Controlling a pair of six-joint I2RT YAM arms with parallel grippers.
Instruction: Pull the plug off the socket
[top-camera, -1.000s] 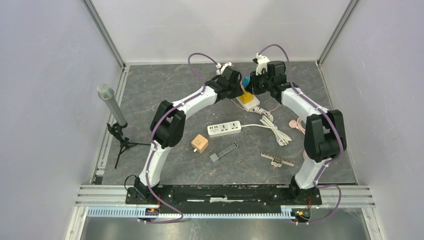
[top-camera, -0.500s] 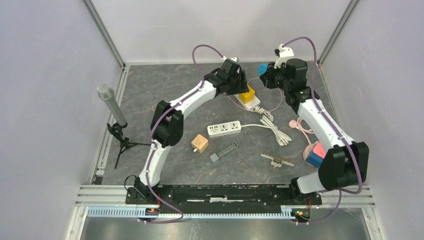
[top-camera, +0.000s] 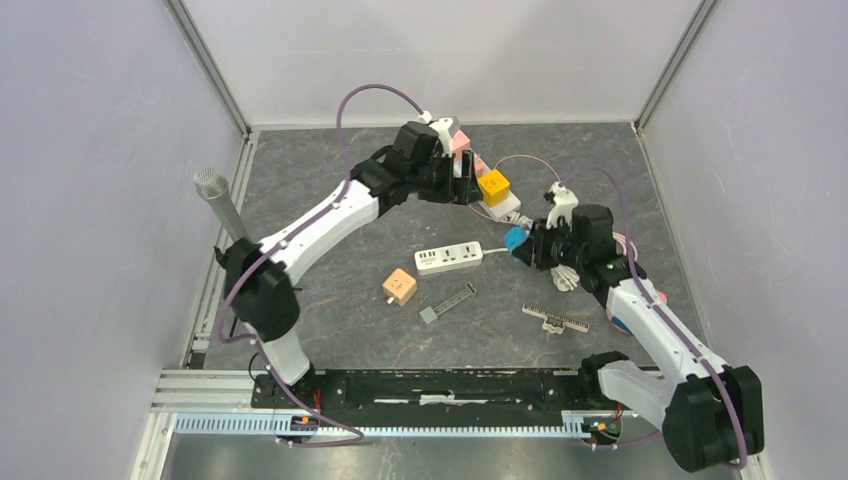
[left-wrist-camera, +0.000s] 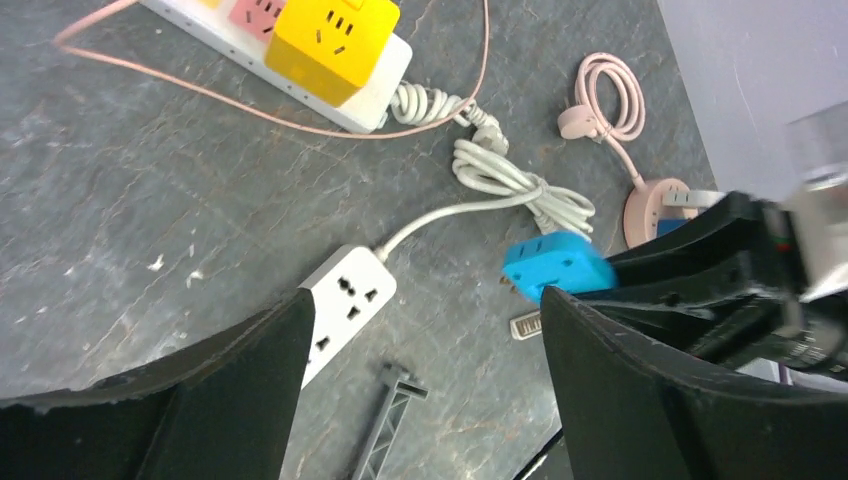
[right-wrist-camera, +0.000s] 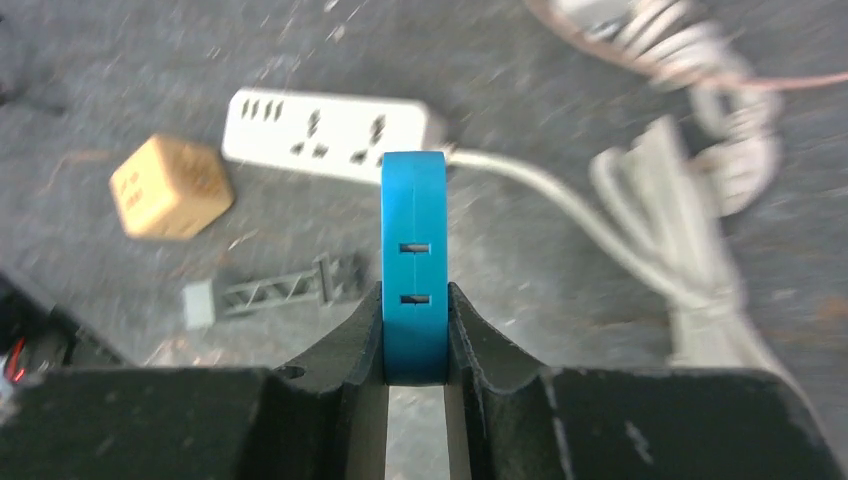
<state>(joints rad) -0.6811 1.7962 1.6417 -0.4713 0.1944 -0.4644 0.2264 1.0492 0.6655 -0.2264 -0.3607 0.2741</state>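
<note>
Right gripper (right-wrist-camera: 415, 290) is clamped tight on the blue plug (right-wrist-camera: 415, 200), one finger pressed flat against each side, with the two slots in its edge facing the wrist camera. The plug is off the socket strip (top-camera: 503, 207) and well apart from it, held out over the table (top-camera: 330, 180) near the coiled white cord (top-camera: 556, 272), just past the cord end of the second white power strip (top-camera: 448, 258). Back at the socket strip, a yellow cube adapter (top-camera: 493, 186) sits plugged in. Left gripper (left-wrist-camera: 425, 293) hangs well above the table, clear of that adapter, jaws spread wide with nothing between them. A tan cube (top-camera: 399, 287) and a grey bar (top-camera: 447, 303) lie nearer the arm bases, and a pink cable (left-wrist-camera: 605, 95) is coiled off to the right.
</note>
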